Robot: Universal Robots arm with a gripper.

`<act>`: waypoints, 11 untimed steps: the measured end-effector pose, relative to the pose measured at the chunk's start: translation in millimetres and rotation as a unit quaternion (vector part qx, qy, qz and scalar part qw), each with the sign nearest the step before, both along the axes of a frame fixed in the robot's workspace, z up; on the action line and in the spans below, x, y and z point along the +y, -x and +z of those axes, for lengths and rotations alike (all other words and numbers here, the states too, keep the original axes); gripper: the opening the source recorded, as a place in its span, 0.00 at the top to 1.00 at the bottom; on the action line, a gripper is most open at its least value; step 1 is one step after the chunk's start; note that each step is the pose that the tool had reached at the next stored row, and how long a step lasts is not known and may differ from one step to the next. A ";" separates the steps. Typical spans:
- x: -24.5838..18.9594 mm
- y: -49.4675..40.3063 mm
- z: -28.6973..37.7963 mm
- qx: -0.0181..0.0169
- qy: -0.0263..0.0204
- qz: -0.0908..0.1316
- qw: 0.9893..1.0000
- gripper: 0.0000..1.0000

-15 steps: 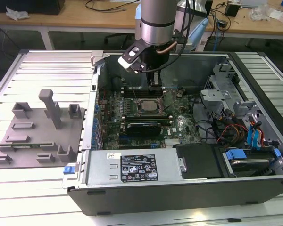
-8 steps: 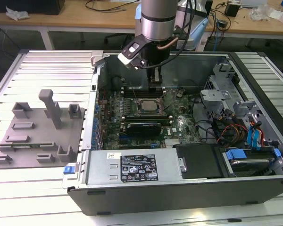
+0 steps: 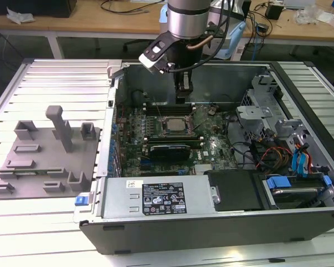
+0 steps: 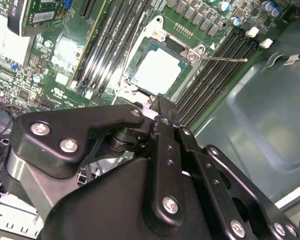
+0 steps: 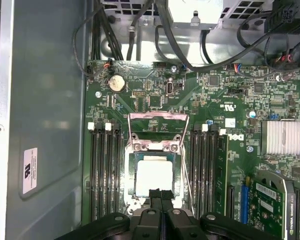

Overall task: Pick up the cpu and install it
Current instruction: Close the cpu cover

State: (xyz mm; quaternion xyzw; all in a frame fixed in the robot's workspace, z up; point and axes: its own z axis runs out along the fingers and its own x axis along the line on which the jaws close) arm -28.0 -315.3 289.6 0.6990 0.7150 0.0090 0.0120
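We find the cpu (image 5: 154, 175) lying flat in the dark socket (image 5: 130, 175), its pale metal top facing up, with rows of memory slots (image 5: 106, 170) on either side of it. The socket's retention frame (image 5: 158, 117) stands folded back, clear of the chip. The gripper (image 5: 161, 192) hangs over one edge of the socket with its two fingers (image 5: 155, 200) pressed together and nothing between them. The tips cover a sliver of the chip's rim, but they do not touch the socket; they hover above it. In the second wrist view the cpu (image 4: 159, 70) shows bright and whole beyond the gripper (image 4: 157, 101), beside a thin lever (image 4: 222, 58) that lies out over the slots. The gripper's black body hides a large part of the board in that view. In the exterior view the gripper (image 3: 182, 102) reaches down into the open computer case (image 3: 211, 233) toward the green motherboard (image 3: 214, 147). There the cpu (image 3: 175, 125) is a small, dim square just past the fingertips, and the arm (image 3: 186, 19) is cut off by the picture's edge. A graphics card (image 5: 275, 200) is only partly in the first wrist view. Outside the case, at the exterior view's left, sits a grey plate (image 3: 44, 161) with upright pegs, well apart from the gripper.
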 end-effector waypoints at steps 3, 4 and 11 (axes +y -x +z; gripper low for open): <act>0.0 -3.6 0.0 0.000 0.000 0.000 1.000 0.89; 0.0 -5.3 0.0 0.000 0.000 0.000 1.000 0.89; 0.0 -22.7 -0.1 0.000 0.000 0.000 1.000 0.89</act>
